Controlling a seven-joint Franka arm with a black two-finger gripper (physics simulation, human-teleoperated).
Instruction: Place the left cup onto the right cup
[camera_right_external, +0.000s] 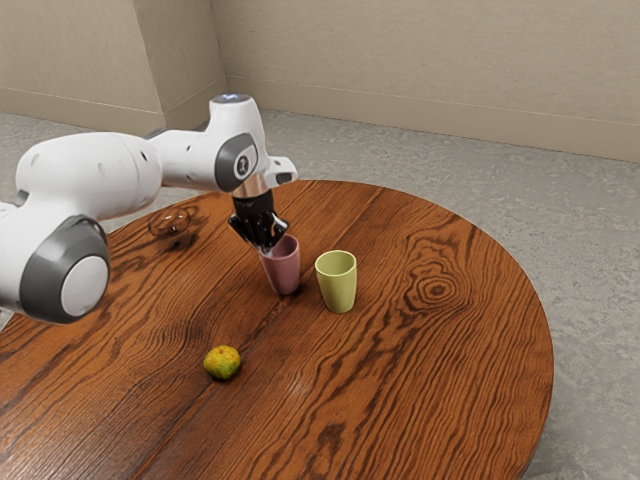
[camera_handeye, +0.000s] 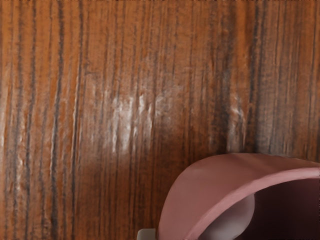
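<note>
Pink cup (camera_handeye: 225, 185) rim sits right under my gripper (camera_right_external: 268, 243), which has a narrow pinch across its wall. It's low at the table (camera_right_external: 430, 380), just beside the yellow-green cup (camera_right_external: 336, 281). Probably light, rigid and slick, so the rim hold suits.

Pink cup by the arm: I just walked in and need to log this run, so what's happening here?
The Franka arm reaches down onto the rim of the pink cup, which stands on the round wooden table close beside the green cup, not touching it. Nothing is stacked yet. A small yellow-green fruit and a glass bowl lie apart from the cups.
</note>
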